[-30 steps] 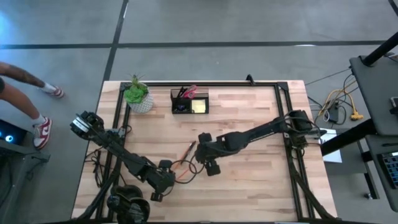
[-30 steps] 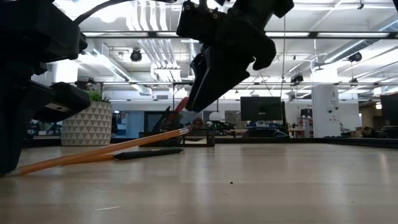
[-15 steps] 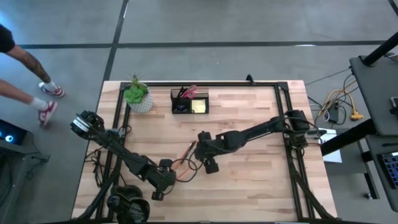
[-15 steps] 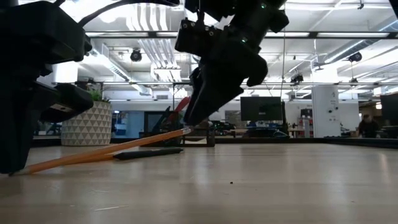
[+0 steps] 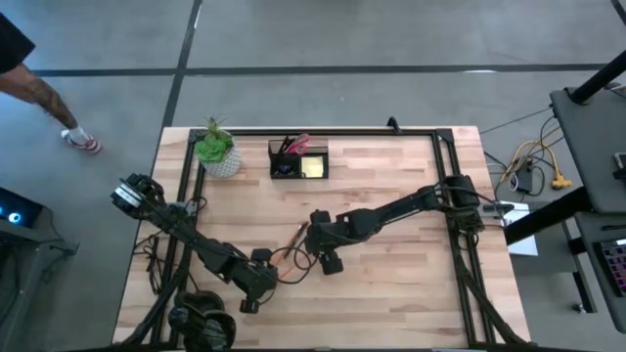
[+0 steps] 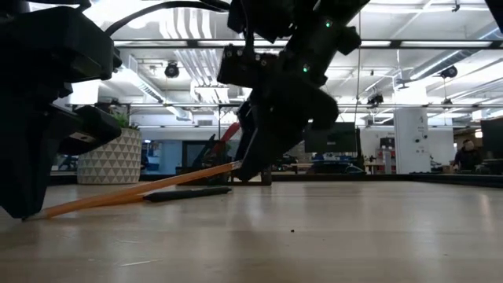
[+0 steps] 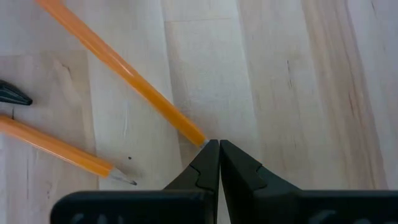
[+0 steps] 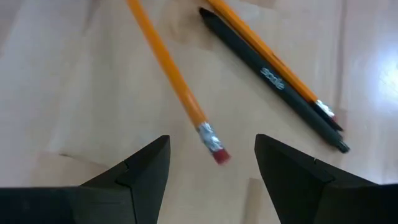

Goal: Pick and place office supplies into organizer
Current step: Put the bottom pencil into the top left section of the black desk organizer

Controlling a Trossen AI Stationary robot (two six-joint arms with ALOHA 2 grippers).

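Observation:
Two orange pencils and a black pen (image 8: 273, 81) lie near the table's middle (image 5: 293, 249). One pencil (image 8: 174, 74) slants up from its point to its red eraser end (image 8: 217, 154), which shows above the table top in the low view (image 6: 234, 166). My left gripper (image 7: 219, 144) is shut at that pencil's point. My right gripper (image 8: 211, 140) is open above the eraser end, one finger on each side, touching nothing. The second pencil (image 7: 56, 146) and the pen rest flat. The black organizer (image 5: 298, 159) at the far edge holds red scissors and a yellow pad. My left gripper meets the slanted pencil at its sharpened point (image 7: 202, 142), which sits right at the free ends of the shut fingers. The fingers come from above, slanting down from the near left, along the pencil's length. The point stays at the table (image 6: 27, 215) while the eraser end is raised.
A potted green plant in a white pot (image 5: 217, 152) stands left of the organizer at the far edge. A black frame runs along the table's edges (image 5: 440, 137). Bare wood lies right of the right arm. A person walks on the floor beyond the table's left side (image 5: 39, 93).
My right gripper has come down toward the raised eraser end of the pencil, staying open. The pen has kept still, and my left gripper has shifted slightly. The person on the floor at the left has walked on.

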